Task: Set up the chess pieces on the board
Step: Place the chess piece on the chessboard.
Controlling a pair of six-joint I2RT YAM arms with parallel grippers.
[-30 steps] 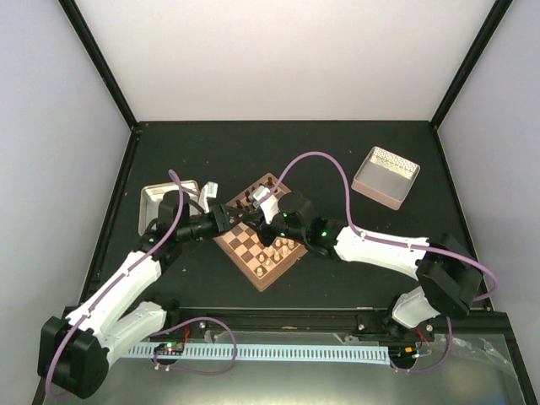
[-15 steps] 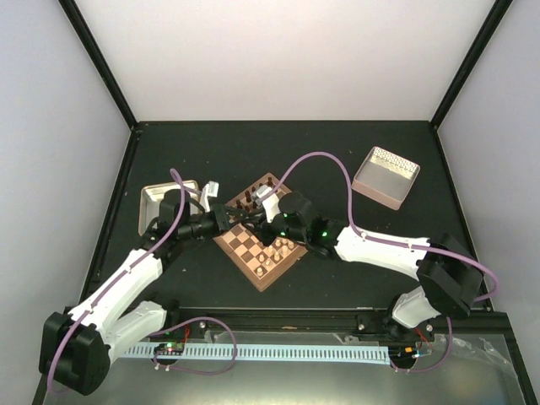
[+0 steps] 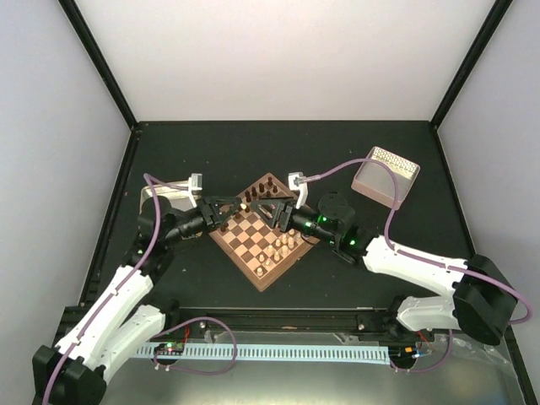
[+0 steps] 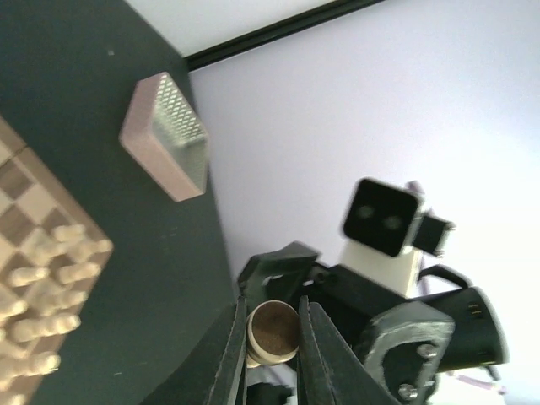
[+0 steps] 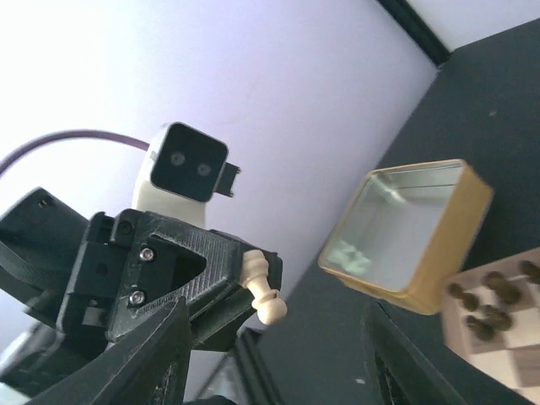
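Note:
A pale chess piece (image 4: 272, 333) is held base-on between the fingers of my left gripper (image 4: 272, 319), which is shut on it. From the right wrist view the same piece (image 5: 263, 291) sticks out of the left gripper's black fingers. My right gripper (image 5: 274, 359) is open and faces it with a gap between them. Both grippers, left (image 3: 239, 205) and right (image 3: 268, 209), hover over the far-left part of the board (image 3: 245, 253). Pale pieces (image 3: 283, 246) stand near its right corner. Dark pieces (image 3: 253, 196) stand along its far-left edge.
A yellowish metal tray (image 5: 405, 236) lies left of the board, partly under the left arm (image 3: 169, 221). A pinkish bin (image 3: 386, 175) sits at the back right, also visible in the left wrist view as the bin (image 4: 164, 135).
The left gripper closed on the pale piece, then the right gripper opened and let it go. The right arm drew back to the right and the left arm pulled slightly left.

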